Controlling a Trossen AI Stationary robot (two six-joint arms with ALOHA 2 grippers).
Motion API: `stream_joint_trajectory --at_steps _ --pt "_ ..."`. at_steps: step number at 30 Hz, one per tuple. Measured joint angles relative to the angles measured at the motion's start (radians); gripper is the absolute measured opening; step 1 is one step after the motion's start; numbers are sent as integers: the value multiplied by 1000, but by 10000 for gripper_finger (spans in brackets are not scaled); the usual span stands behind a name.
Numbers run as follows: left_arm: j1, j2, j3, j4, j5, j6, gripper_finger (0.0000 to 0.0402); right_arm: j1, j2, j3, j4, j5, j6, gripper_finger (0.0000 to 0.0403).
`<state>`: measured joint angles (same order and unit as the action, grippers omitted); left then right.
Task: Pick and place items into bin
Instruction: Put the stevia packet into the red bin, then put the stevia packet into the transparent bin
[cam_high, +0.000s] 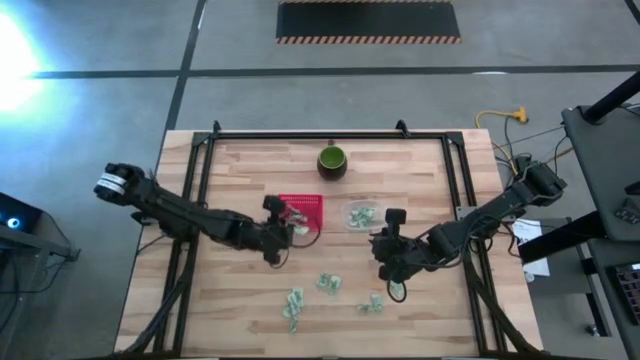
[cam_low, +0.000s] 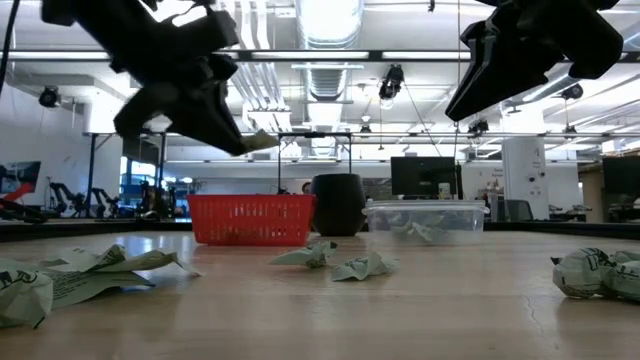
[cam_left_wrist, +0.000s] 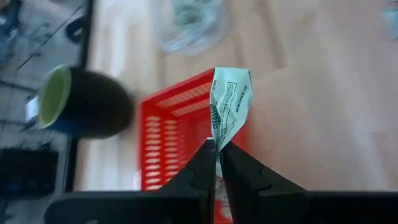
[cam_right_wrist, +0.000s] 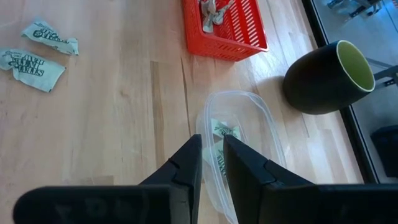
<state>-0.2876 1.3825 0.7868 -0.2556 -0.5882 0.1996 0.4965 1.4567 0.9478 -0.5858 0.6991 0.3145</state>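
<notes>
My left gripper (cam_left_wrist: 217, 163) is shut on one pale green-and-white item (cam_left_wrist: 231, 102) and hangs above the near rim of the red basket (cam_high: 305, 208), which holds a few items. My right gripper (cam_right_wrist: 212, 160) hovers over the clear plastic tub (cam_right_wrist: 264, 134). Its fingers stand a narrow gap apart, and an item lying in the tub (cam_right_wrist: 225, 131) shows past them. More items lie flat on the wood near the front: (cam_high: 293, 306), (cam_high: 328, 284), (cam_high: 372, 303). My left gripper pinches the item's lower end (cam_left_wrist: 219, 149) between its two fingertips. The fingers slant down toward the basket. The rest of the wrapper sticks out beyond the tips as a crumpled flap (cam_low: 262, 140), lifted clear of table and basket.
A dark green round cup (cam_high: 332, 161) stands behind the basket near the table's far edge. A black frame rail (cam_high: 330, 134) runs round the tabletop. Bare wood lies to the left of the basket and between the loose items and the tub.
</notes>
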Motion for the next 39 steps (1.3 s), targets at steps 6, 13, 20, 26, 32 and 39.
stream_joint_trajectory --at_steps 6,13,20,26,32,39 --pt "105 -3 -2 1 -7 28 8 0 0 -1 0 0 0 57" --pt "167 18 -4 -2 -3 27 9 0 0 -2 0 0 0 57" --pt "166 19 -5 -16 11 47 50 0 0 -2 0 0 0 57" --pt "166 19 -2 -16 12 43 95 0 0 -2 0 0 24 57" --pt "155 9 21 -12 13 42 109 0 0 -25 119 -19 -15 57" --pt "140 4 59 2 14 40 109 1 0 -53 266 -225 -130 56"
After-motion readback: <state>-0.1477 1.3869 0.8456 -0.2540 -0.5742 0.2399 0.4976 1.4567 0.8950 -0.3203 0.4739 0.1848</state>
